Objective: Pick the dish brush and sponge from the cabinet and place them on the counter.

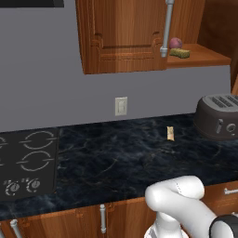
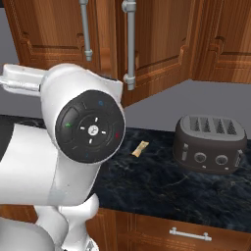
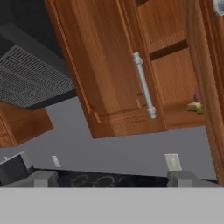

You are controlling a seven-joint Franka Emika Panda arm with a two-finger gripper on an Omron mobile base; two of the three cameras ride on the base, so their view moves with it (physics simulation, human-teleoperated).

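Left base view: the cabinet (image 1: 125, 35) hangs on the grey wall above the counter (image 1: 121, 158), its door swung open so that the wooden shelf (image 1: 204, 55) shows at upper right; on that shelf a yellow-green item, seemingly the sponge, lies just in front of a purple-red ball (image 1: 175, 43); a small tan wrapped bar rests on the black stone well below, between the wall outlet (image 1: 121, 106) and the toaster (image 1: 218, 117); the stovetop (image 1: 28, 162) sits at far left. Right base view: the same bar (image 2: 140, 148) lies left of the toaster (image 2: 211, 143), just right of the white arm (image 2: 73, 147). Hand view: the gripper (image 3: 111, 179) points up at the cabinet door (image 3: 109, 74) and its silver bar handle (image 3: 144, 85); its jaws stand spread wide, the two light grey fingertips (image 3: 41, 178) far apart, gripping nothing; the shelf items (image 3: 196, 105) appear at right.
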